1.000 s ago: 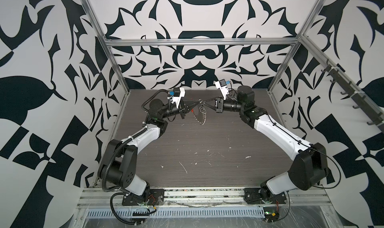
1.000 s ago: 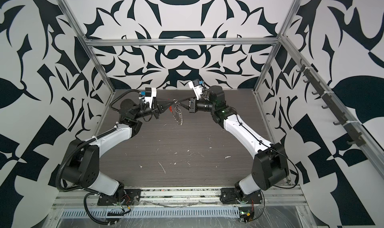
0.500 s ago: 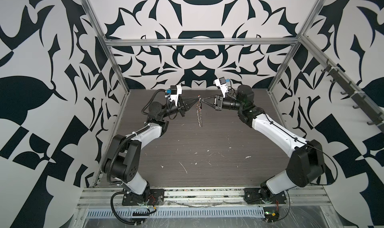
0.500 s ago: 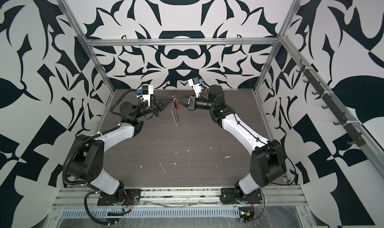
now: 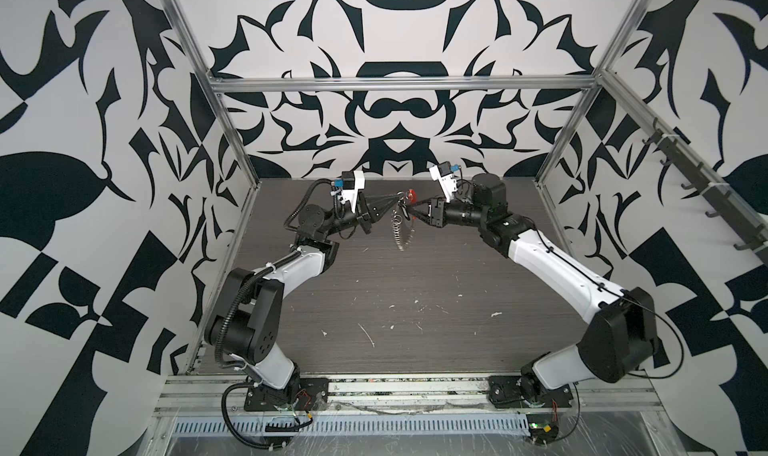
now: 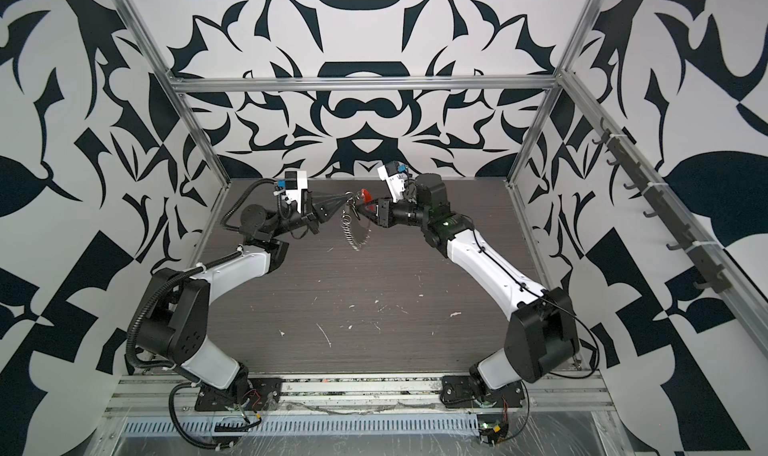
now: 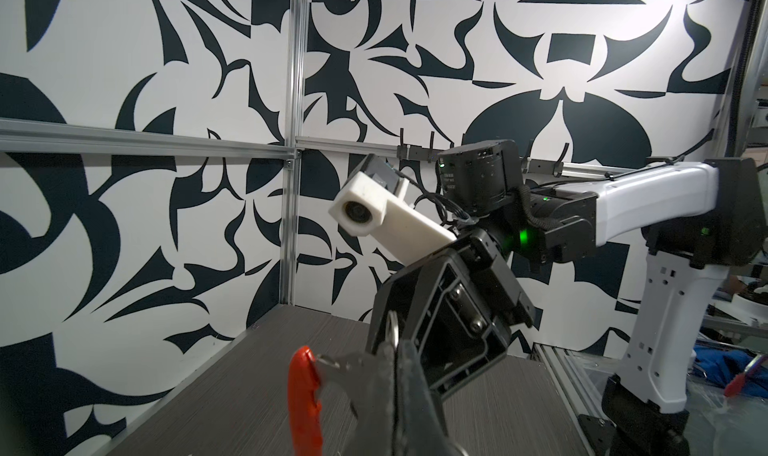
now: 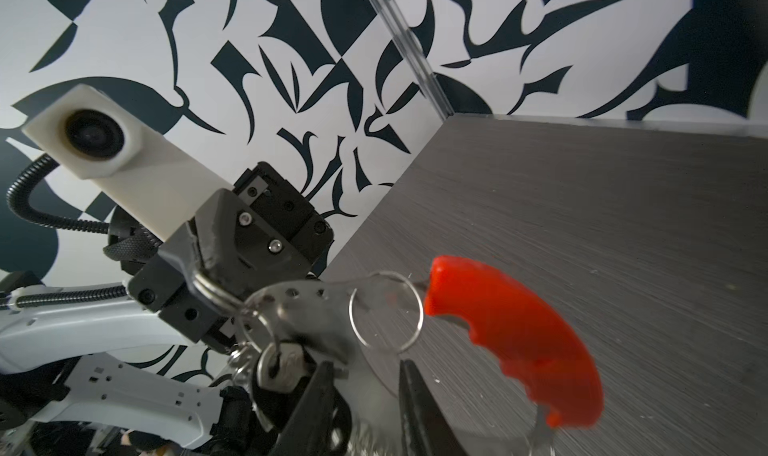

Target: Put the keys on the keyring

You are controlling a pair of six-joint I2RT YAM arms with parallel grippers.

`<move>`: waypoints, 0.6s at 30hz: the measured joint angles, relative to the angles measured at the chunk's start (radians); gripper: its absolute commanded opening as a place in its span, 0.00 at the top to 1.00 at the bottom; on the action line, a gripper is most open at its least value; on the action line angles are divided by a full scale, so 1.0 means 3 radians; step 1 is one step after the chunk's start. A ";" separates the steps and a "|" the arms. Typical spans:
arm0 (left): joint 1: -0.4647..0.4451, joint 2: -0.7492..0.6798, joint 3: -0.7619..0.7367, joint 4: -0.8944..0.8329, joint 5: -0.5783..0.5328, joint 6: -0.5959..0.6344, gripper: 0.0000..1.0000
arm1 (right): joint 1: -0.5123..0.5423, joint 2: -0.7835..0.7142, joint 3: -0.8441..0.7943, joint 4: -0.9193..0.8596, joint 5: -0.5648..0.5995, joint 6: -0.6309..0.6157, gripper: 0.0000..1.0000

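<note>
The keyring hangs in the air over the back middle of the table, its red plastic section (image 5: 411, 195) (image 6: 365, 194) on top and its chain loop (image 5: 400, 235) (image 6: 352, 235) dangling below. My left gripper (image 5: 395, 202) (image 7: 395, 346) is shut on the keyring's metal end beside the red section (image 7: 305, 395). My right gripper (image 5: 411, 213) (image 8: 365, 368) faces it with its fingers apart, just under a thin split ring (image 8: 351, 308) and the red section (image 8: 511, 333). A cluster of small rings (image 8: 274, 362) hangs by one finger; I cannot tell the keys apart there.
The dark wood-grain table (image 5: 395, 308) carries small white scuffs and specks. Patterned walls and aluminium frame posts (image 5: 232, 142) close in the back and sides. A rail of hooks (image 5: 706, 192) runs along the right wall.
My right gripper's fingers have parted from shut. The right gripper sank a little and the left rose a little with the keyring, and its loop has turned edge-on.
</note>
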 measured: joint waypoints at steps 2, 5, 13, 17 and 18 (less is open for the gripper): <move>0.0000 0.0000 0.0000 -0.0013 0.0010 0.0001 1.00 | -0.0001 -0.0100 0.0004 -0.0052 0.0086 -0.0097 0.70; 0.0000 0.0000 0.0000 -0.0028 0.0036 0.0000 1.00 | -0.0014 -0.0187 0.0010 -0.0010 0.0127 -0.0174 0.69; 0.0000 0.0000 0.0000 -0.0048 0.0055 -0.0004 1.00 | -0.0015 0.0009 0.0010 0.0582 -0.0089 0.0009 0.69; 0.0000 0.0000 0.0001 -0.0048 0.0055 -0.0008 1.00 | -0.0017 0.0151 0.0001 0.0879 -0.0207 0.0155 0.69; 0.0000 0.0000 0.0001 -0.0050 0.0056 -0.0010 1.00 | -0.0018 0.0172 -0.0006 0.0930 -0.0233 0.0182 0.69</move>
